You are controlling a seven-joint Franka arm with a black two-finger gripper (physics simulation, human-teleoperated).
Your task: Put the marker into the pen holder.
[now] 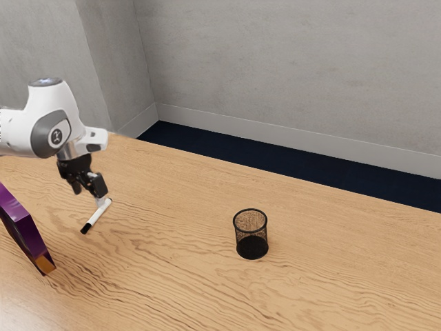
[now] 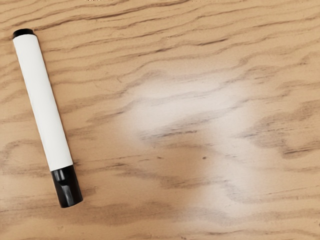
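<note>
In the exterior view my gripper is above the table at the left, its fingers apart with nothing between them. The white marker lies on the tabletop just below and beside the hand, its longer black end pointing away from the hand. In the wrist view the same marker lies flat on the wood, off to one side of the hand, with black at both ends. A black mesh pen holder stands upright on the table, well apart from marker and gripper.
A purple object with an orange corner stands at the exterior view's left edge, near the marker. The wooden table reaches back to an edge before a dark floor and a grey wall.
</note>
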